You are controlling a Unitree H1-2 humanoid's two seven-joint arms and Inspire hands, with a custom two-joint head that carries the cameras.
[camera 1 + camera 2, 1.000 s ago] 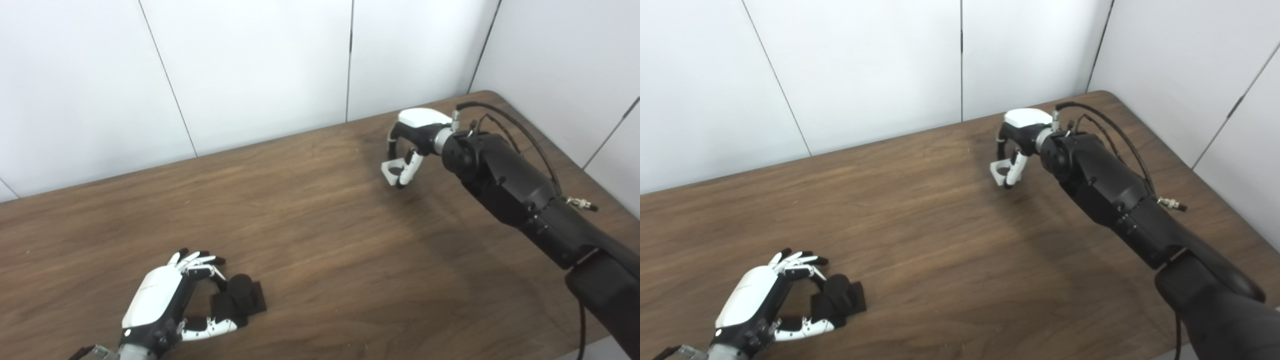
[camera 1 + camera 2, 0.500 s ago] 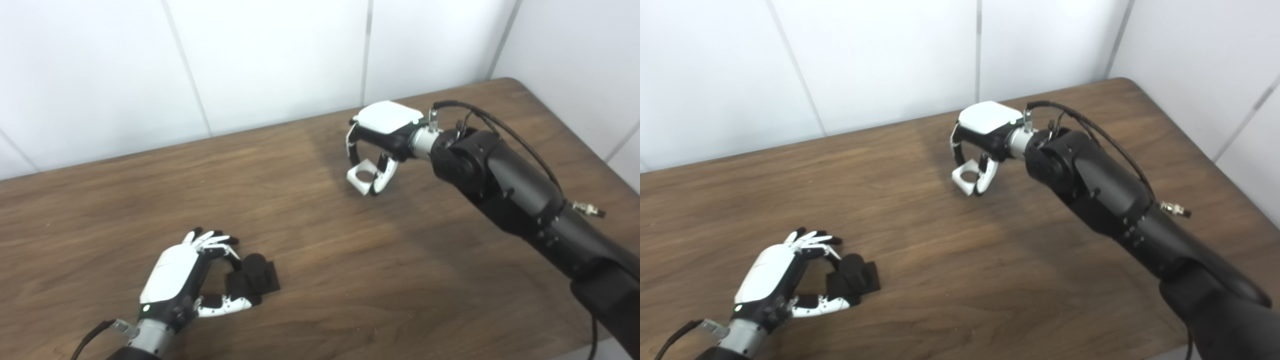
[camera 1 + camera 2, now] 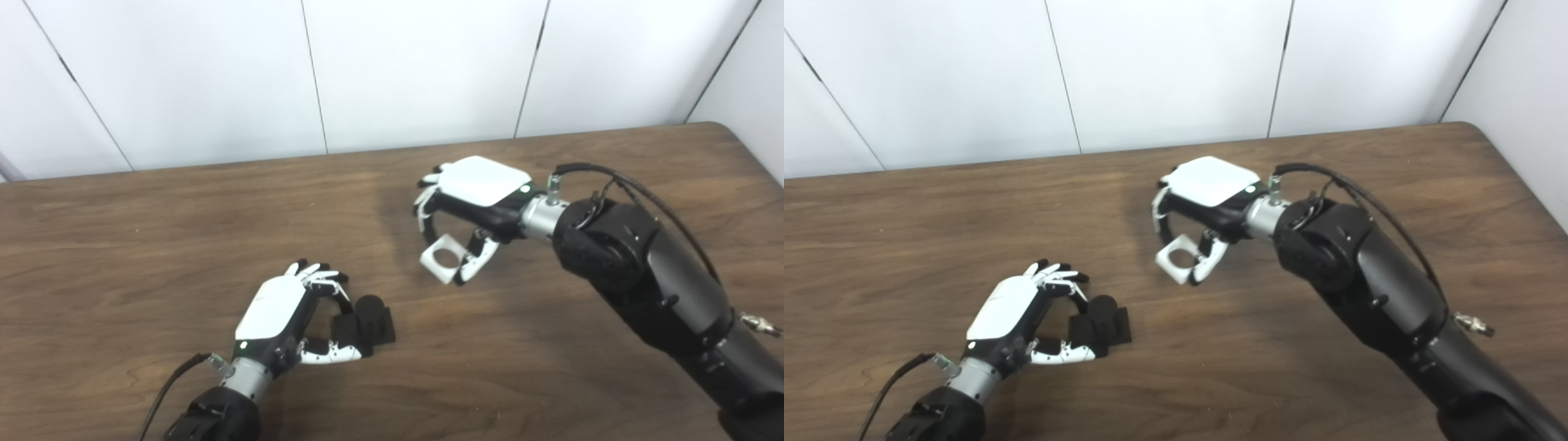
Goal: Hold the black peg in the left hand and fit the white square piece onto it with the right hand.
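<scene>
White square piece (image 3: 442, 260) nearer black peg (image 3: 365, 320)

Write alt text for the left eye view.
The right hand holds a white square piece with a round hole above a wooden table, up and to the right of the black peg, which the left hand grips on the tabletop.

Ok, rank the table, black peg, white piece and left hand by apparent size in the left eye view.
1. Table, by far the largest.
2. Left hand.
3. Black peg.
4. White piece.
</scene>
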